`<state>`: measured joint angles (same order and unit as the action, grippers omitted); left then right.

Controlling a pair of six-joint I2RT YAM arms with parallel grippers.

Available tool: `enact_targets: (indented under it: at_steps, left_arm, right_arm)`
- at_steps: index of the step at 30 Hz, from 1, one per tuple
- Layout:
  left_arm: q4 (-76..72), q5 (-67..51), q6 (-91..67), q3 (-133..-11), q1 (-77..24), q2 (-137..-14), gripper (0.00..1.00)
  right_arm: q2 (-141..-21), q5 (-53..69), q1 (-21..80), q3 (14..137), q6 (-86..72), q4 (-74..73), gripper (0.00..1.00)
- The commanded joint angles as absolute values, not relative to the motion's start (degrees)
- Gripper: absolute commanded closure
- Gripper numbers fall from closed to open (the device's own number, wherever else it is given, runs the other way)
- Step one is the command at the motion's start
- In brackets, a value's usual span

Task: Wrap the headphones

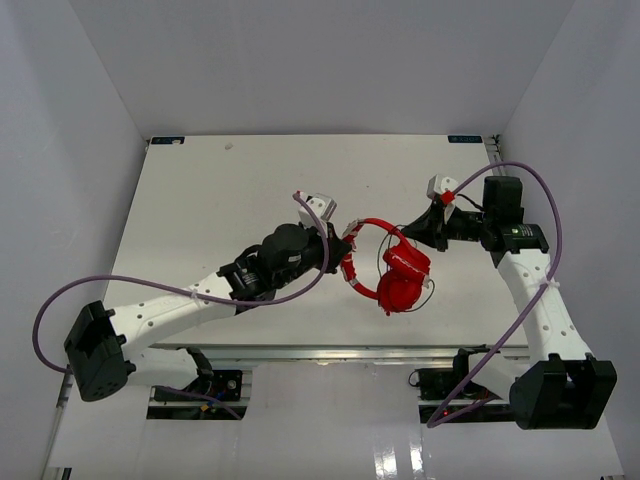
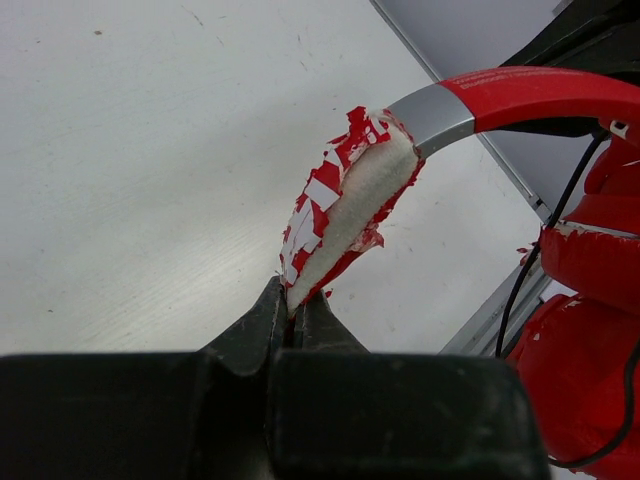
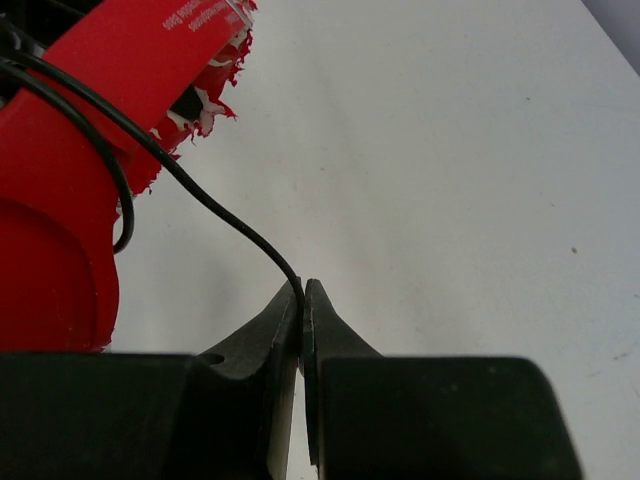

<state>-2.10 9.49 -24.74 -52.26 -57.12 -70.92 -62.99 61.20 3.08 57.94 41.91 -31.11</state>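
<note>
Bright red over-ear headphones (image 1: 400,280) are seen front-centre on the white table (image 1: 220,200), between both arms, earcups near the table's near edge; whether the earcups rest on the table cannot be told.

Left tool (image 2: 293,300) is closed on the tip of the flaking red-and-white headband padding (image 2: 350,200); foam is exposed, red skin peeling in chips; a silver slider joins it to the red headband (image 2: 530,95).

Right tool (image 3: 302,290) is pinched shut on the thin black cable (image 3: 200,195); the cable runs up-left to the earcup side and loops there; the plug is not made out.

White print is seen on the headband at the top edge of the right wrist view; cut off and too small to be read.

Bare table lies behind and to the left; white walls (image 1: 90,90) close three sides; purple robot cables (image 1: 60,300) arc beside each arm.
</note>
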Motion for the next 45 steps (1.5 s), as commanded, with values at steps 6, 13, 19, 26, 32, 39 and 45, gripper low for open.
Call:
enact_targets:
  at_steps: [6,13,19,26,32,39,45]
  left_arm:
    - [1.18,7.34,-27.79,-60.85,-57.32,-66.90,1.00]
    - [5.00,7.12,-28.05,-67.47,-57.99,-69.69,1.00]
    - [6.87,6.65,-28.98,-71.40,-58.48,-71.11,1.00]
    - [7.39,7.22,-29.27,-73.88,-58.62,-71.99,1.00]
    - [8.24,10.07,-30.23,-75.94,-58.62,-72.26,1.00]
    - [9.05,16.61,-31.62,-78.34,-58.62,-71.69,1.00]
    - [7.49,19.56,-33.24,-77.63,-58.62,-69.95,1.00]
  right_arm:
    - [-63.69,73.59,2.90,51.30,36.35,-20.24,0.92]
    - [-62.54,75.64,2.99,45.19,23.56,-5.29,0.88]
    - [-63.50,73.82,3.22,43.24,19.12,2.99,0.62]
    - [-63.81,73.39,3.70,39.52,12.99,11.48,0.53]
    - [-63.72,72.91,4.79,37.90,9.93,14.49,0.56]
    - [-62.32,71.59,5.10,34.91,5.31,18.63,0.56]
    - [-61.17,71.56,5.10,32.66,-0.94,24.00,0.56]
